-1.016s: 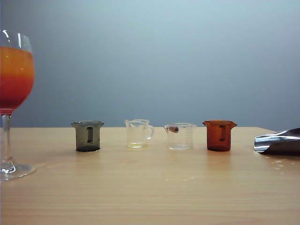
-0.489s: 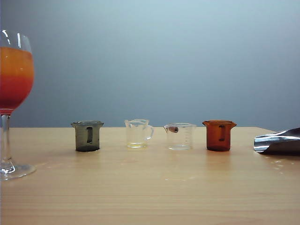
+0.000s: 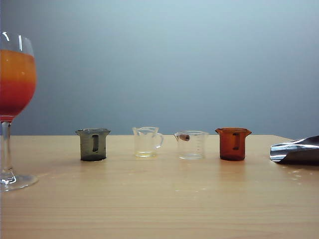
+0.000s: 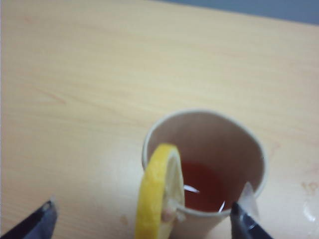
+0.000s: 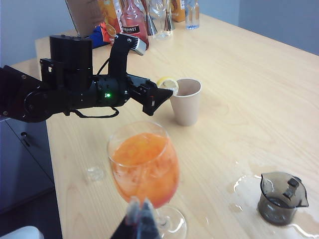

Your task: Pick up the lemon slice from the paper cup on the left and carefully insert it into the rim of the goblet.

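Left gripper point(image 4: 142, 221) stands wide open and empty in the left wrist view, jaws either side of the lemon slice point(image 4: 158, 191) perched on the paper cup point(image 4: 204, 164) rim, evidently lined up for a pinch. Right wrist view: right gripper point(image 5: 139, 219) appears closed (tips blurred) before the goblet point(image 5: 144, 169), holding nothing visible. Exterior view shows the goblet at the table's point(image 3: 164, 199) left edge.

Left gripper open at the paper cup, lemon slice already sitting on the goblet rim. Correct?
Not quite. The lemon slice sits on the paper cup rim, not the goblet; the left wrist view shows it. The left gripper is open at the cup.
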Motion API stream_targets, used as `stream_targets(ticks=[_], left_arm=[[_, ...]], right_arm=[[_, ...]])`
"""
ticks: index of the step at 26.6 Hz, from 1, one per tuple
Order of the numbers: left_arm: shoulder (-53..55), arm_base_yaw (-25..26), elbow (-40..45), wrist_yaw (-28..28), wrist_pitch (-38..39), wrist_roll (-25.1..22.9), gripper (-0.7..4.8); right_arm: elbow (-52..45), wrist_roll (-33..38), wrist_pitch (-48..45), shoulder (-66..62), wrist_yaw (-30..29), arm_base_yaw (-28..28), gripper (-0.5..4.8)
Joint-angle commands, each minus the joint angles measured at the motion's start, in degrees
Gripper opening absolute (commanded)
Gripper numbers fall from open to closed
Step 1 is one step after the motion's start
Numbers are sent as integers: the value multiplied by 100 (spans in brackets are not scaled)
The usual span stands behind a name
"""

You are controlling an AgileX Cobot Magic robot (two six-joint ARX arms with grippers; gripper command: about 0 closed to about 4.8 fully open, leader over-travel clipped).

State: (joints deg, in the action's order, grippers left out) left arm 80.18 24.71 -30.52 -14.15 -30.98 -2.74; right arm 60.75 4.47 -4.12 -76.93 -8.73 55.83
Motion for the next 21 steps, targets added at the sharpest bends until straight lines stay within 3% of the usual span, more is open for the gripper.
stream_targets(ticks=[1,5,10,13,18,21], left_arm=[[85,-35,-22,-22,-236,22,479],[105,-35,-24,-28,-382,22,477],[120,-35,-24,-223,-348,24,368],[127,-37,-24,-328,-293,22,358],[127,-35,-24,-413,-293,20,175],[127,-35,-24,-411,-293,20,142]], right_arm=[[22,-9,4,9,-17,7,-7],[22,-7,2,9,-15,7,-7],[22,-7,7,7,-17,7,-7],[22,-9,59,7,0,7,-7],[22,-7,179,7,4,2,-7],[22,-9,223,7,4,2,-7]])
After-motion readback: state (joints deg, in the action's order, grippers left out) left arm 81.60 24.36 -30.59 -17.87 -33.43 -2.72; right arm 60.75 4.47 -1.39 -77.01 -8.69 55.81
